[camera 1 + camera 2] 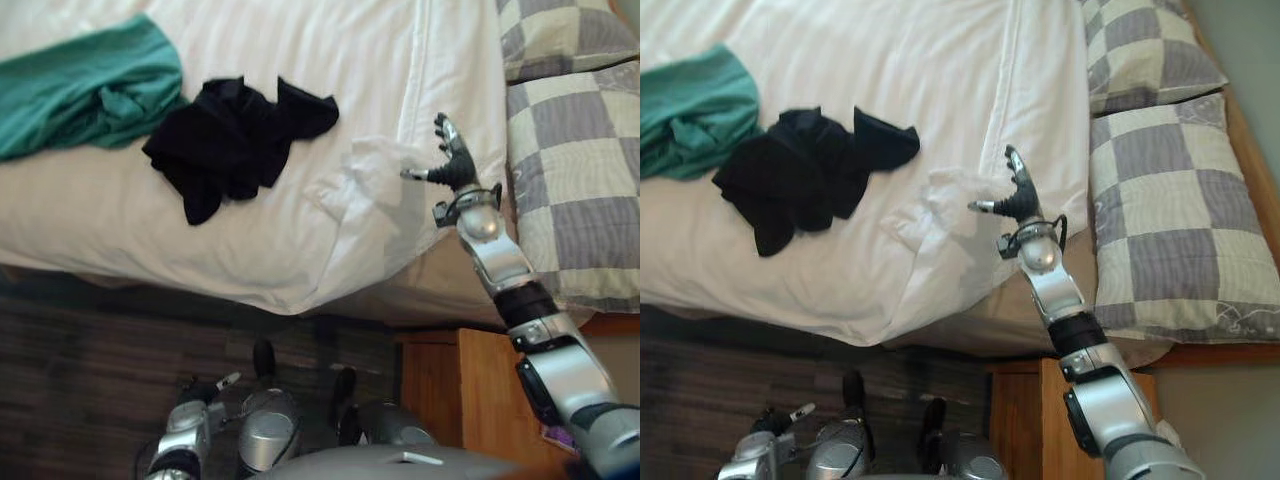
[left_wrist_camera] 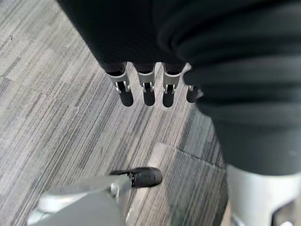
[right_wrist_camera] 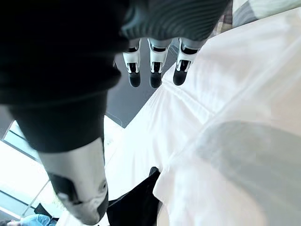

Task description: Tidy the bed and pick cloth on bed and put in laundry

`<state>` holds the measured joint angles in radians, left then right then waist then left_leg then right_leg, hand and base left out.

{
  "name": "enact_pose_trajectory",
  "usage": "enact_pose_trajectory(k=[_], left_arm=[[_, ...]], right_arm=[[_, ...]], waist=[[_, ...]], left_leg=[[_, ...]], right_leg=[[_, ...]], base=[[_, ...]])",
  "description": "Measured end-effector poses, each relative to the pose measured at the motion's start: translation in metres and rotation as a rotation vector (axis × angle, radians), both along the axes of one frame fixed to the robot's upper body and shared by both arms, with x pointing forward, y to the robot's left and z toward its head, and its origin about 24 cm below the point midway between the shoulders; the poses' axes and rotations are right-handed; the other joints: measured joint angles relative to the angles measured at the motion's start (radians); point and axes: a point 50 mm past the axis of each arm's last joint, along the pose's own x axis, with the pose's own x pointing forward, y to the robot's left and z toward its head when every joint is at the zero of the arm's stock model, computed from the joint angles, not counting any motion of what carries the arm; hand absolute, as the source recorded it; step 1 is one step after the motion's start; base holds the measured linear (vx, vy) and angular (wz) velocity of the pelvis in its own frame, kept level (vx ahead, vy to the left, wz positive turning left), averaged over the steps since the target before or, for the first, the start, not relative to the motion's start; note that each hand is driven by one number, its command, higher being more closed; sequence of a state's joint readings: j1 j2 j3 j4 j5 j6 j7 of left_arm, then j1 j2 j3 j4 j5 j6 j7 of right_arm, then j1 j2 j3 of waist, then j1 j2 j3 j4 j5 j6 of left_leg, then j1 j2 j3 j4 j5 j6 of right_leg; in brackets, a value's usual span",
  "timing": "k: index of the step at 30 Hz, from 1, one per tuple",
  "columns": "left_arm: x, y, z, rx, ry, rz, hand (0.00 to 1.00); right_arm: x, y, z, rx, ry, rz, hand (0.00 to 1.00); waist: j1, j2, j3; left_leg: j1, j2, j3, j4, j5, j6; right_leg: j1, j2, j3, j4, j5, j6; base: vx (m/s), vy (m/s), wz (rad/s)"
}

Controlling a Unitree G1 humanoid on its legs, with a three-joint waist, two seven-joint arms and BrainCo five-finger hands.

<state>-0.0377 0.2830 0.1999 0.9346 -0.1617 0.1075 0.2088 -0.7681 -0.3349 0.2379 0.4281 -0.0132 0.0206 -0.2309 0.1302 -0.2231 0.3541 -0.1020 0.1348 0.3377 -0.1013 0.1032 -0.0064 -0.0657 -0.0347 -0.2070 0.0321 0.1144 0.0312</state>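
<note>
A black garment [image 1: 230, 140] lies crumpled on the white duvet [image 1: 300, 60], with a teal cloth [image 1: 85, 90] bunched to its left. My right hand [image 1: 452, 160] hovers open above a rumpled corner of the duvet [image 1: 365, 185] near the pillows, its fingers straight and holding nothing. In the right wrist view those fingers [image 3: 155, 70] stick out over the white duvet [image 3: 225, 141], and the black garment [image 3: 136, 205] shows farther off. My left hand [image 1: 190, 410] hangs low by the floor, open, its fingers [image 2: 148, 92] relaxed above grey wood-grain flooring.
Two grey-and-cream checked pillows [image 1: 575, 170] lie at the bed's right end. A wooden nightstand [image 1: 465, 390] stands below them beside the bed. Dark striped flooring [image 1: 90, 370] runs along the bed's near edge.
</note>
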Motion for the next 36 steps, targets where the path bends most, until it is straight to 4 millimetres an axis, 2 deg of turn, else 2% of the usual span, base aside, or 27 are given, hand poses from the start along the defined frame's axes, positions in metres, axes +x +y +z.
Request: enact_pose_trajectory(k=[5,9,10,13,15,16,18,20,24,27,30,32,34,35,36], left_arm=[[0.026,0.001,0.013,0.053,-0.042,-0.021,0.0],[0.045,-0.004,0.022,0.059,-0.076,-0.051,0.0],[0.047,-0.006,0.023,0.062,-0.078,-0.065,0.0],[0.063,-0.014,0.028,0.073,-0.092,-0.102,0.0],[0.066,-0.019,0.029,0.075,-0.093,-0.131,0.0],[0.071,-0.028,0.029,0.059,-0.102,-0.159,0.0],[0.076,-0.032,0.03,0.049,-0.111,-0.177,0.0],[0.078,-0.03,0.032,0.027,-0.129,-0.182,0.0],[0.08,-0.029,0.034,-0.001,-0.143,-0.206,0.0],[0.081,-0.037,0.032,-0.028,-0.159,-0.236,0.0],[0.076,-0.046,0.028,-0.047,-0.165,-0.265,0.0],[0.071,-0.05,0.025,-0.058,-0.174,-0.268,0.0],[0.062,-0.056,0.018,-0.078,-0.15,-0.265,0.0],[0.059,-0.056,0.015,-0.082,-0.141,-0.263,0.0],[0.051,-0.058,0.01,-0.091,-0.119,-0.256,0.0]], right_arm=[[0.008,0.004,0.013,-0.157,-0.01,-0.035,0.0],[0.021,0.003,0.027,-0.242,0.031,-0.078,0.0],[0.022,0.003,0.029,-0.266,0.034,-0.078,1.0],[0.029,-0.007,0.034,-0.512,0.074,-0.095,1.0],[0.032,-0.015,0.034,-0.563,0.114,-0.105,1.0],[0.035,-0.026,0.042,-0.614,0.146,-0.114,1.0],[0.036,-0.035,0.058,-0.643,0.136,-0.126,1.0],[0.036,-0.042,0.068,-0.626,0.121,-0.134,1.0],[0.035,-0.046,0.059,-0.457,0.135,-0.111,1.0],[0.028,-0.051,0.041,-0.291,0.108,-0.111,1.0],[0.017,-0.047,0.012,-0.127,0.11,-0.109,1.0],[0.006,-0.045,-0.011,-0.028,0.121,-0.111,1.0],[-0.013,-0.046,-0.039,0.032,0.145,-0.126,1.0],[-0.017,-0.046,-0.047,0.043,0.158,-0.128,1.0],[-0.027,-0.047,-0.064,0.061,0.193,-0.136,1.0]], waist=[[0.028,-0.021,0.053],[0.032,-0.027,0.077],[0.032,-0.026,0.078],[0.032,-0.019,0.084],[0.032,-0.006,0.094],[0.03,0.023,0.112],[0.027,0.048,0.127],[0.026,0.057,0.131],[0.024,0.058,0.132],[0.024,0.06,0.131],[0.014,0.06,0.131],[-0.007,0.062,0.127],[-0.036,0.074,0.088],[-0.041,0.076,0.076],[-0.046,0.078,0.054]], left_leg=[[-0.056,0.008,-0.017,0.003,0.024,-0.005],[-0.108,0.018,-0.021,0.003,0.037,-0.007],[-0.116,0.018,-0.021,0.003,0.038,-0.008],[-0.167,0.017,-0.023,0.003,0.057,0.001],[-0.171,0.012,-0.024,0.003,0.061,0.004],[-0.176,0.005,-0.024,0.003,0.068,0.006],[-0.184,-0.002,-0.024,0.003,0.068,0.005],[-0.196,-0.014,-0.022,0.003,0.064,0.0],[-0.196,-0.029,-0.014,0.003,0.068,0.0],[-0.182,-0.029,0.004,0.003,0.071,0.001],[-0.132,-0.031,0.022,0.003,0.073,0.005],[-0.088,-0.034,0.039,0.003,0.065,-0.005],[-0.071,-0.037,0.046,-0.001,0.052,-0.016],[-0.068,-0.037,0.05,-0.002,0.05,-0.017],[-0.051,-0.036,0.062,-0.001,0.047,-0.017]], right_leg=[[-0.039,0.012,0.0,-0.02,0.015,-0.005],[-0.083,0.022,0.0,-0.03,0.024,-0.005],[-0.091,0.022,0.0,-0.031,0.024,-0.005],[-0.132,0.023,-0.002,-0.045,0.024,-0.005],[-0.132,0.02,-0.002,-0.053,0.024,-0.005],[-0.135,0.014,-0.003,-0.055,0.024,-0.005],[-0.139,0.007,-0.003,-0.064,0.022,-0.005],[-0.147,-0.004,-0.003,-0.071,0.005,-0.007],[-0.144,-0.018,-0.001,-0.075,-0.032,-0.018],[-0.133,-0.018,0.001,-0.078,-0.034,-0.018],[-0.095,-0.024,0.013,-0.078,-0.034,-0.017],[-0.059,-0.029,0.028,-0.076,-0.041,-0.01],[-0.051,-0.033,0.034,-0.066,-0.058,-0.016],[-0.049,-0.033,0.037,-0.065,-0.06,-0.015],[-0.039,-0.034,0.05,-0.063,-0.069,-0.007]], base=[[0.0,-0.006,0.06],[0.03,-0.015,0.04],[0.05,-0.017,-0.01],[0.05,-0.01,0.04],[0.05,0.008,0.05],[0.04,0.021,0.03],[0.02,0.015,0.01],[0.0,0.0,0.0],[0.01,0.002,0.01],[0.01,0.005,-0.06],[0.03,0.007,-0.21],[0.03,0.005,-0.21],[0.05,0.002,-0.13],[0.07,-0.001,-0.2],[0.06,-0.006,-0.23]])
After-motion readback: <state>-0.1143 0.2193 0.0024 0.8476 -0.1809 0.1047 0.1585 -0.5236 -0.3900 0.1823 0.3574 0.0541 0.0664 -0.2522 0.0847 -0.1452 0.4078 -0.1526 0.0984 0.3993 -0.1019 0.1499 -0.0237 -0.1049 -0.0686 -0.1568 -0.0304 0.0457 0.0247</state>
